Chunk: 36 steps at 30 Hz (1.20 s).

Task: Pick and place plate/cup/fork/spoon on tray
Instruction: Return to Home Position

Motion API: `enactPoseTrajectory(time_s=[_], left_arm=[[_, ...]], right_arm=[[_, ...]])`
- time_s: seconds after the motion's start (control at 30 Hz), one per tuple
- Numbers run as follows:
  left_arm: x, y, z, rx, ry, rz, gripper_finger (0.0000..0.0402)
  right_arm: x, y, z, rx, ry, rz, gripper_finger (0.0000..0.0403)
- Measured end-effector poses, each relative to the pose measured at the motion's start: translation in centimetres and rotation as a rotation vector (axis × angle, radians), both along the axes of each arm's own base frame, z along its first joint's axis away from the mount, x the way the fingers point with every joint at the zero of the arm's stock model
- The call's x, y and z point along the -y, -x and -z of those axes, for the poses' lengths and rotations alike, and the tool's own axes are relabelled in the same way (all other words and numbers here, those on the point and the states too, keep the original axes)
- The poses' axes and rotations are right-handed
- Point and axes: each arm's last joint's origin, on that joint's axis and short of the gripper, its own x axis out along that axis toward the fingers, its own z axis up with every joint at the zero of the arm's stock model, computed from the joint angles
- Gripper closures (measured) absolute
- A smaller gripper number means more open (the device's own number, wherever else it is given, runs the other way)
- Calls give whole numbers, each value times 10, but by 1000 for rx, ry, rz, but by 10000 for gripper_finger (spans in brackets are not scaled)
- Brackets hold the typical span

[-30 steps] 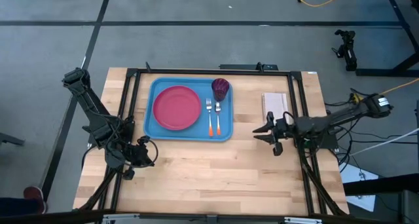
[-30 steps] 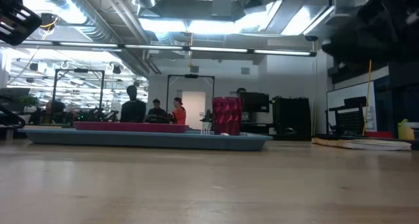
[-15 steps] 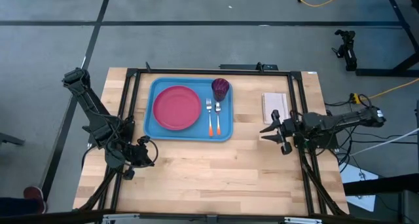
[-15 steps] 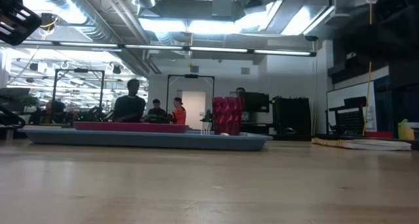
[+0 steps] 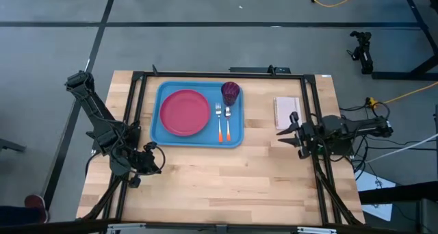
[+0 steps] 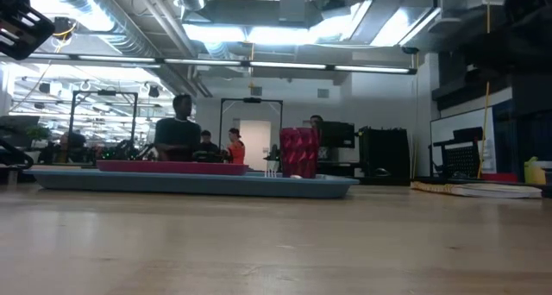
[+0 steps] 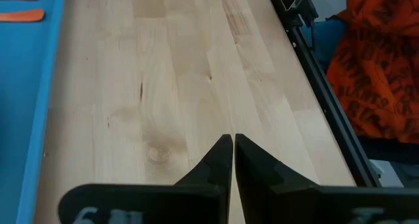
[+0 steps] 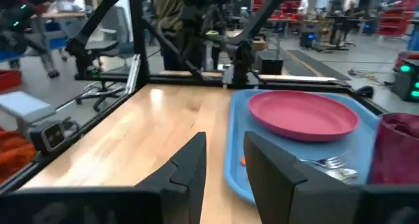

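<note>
While both of my jaws sit back at the desk [image 5: 226, 186] edges, nothing of the task is left in them. Nearest me, my left jaws [image 7: 232, 160] are pressed together, hovering well above bare wood just beside the tray's [image 5: 235, 138] near-left corner. My right jaws [image 8: 222, 160] are spread a little and empty, pulled to the right edge close to a small white pad [image 5: 285, 108].

Farther in, the tray lies flat on the desk and carries everything: the plate [image 5: 184, 112] fills its left half, the fork [image 5: 219, 120] and spoon [image 5: 227, 121] lie side by side just right of it with orange handles toward me, and the cup [image 5: 230, 92] stands upright in the far-right corner.

My judgement: all four pieces are placed, so the placing step looks finished. The next move calls for little beyond parking both arms clear of the tray without brushing its rim.

Beyond the desk, people [image 6: 178, 138] stand in the room.
</note>
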Motion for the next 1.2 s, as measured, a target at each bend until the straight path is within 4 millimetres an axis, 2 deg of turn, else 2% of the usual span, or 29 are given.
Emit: enactPoseTrajectory(time_s=[0.17,0.43,0.63,0.93,1.2], left_arm=[[0,0,0,-1,-1,0,390],[0,0,0,-1,-1,0,390],[0,0,0,-1,-1,0,390],[0,0,0,-1,-1,0,390],[0,0,0,-1,-1,0,390]], right_arm=[[1,2,-6,4,6,23,295],[-1,-5,4,144,34,-3,295],[0,-5,11,76,36,22,295],[3,-5,9,91,-60,128,295],[3,-5,9,89,-93,128,295]])
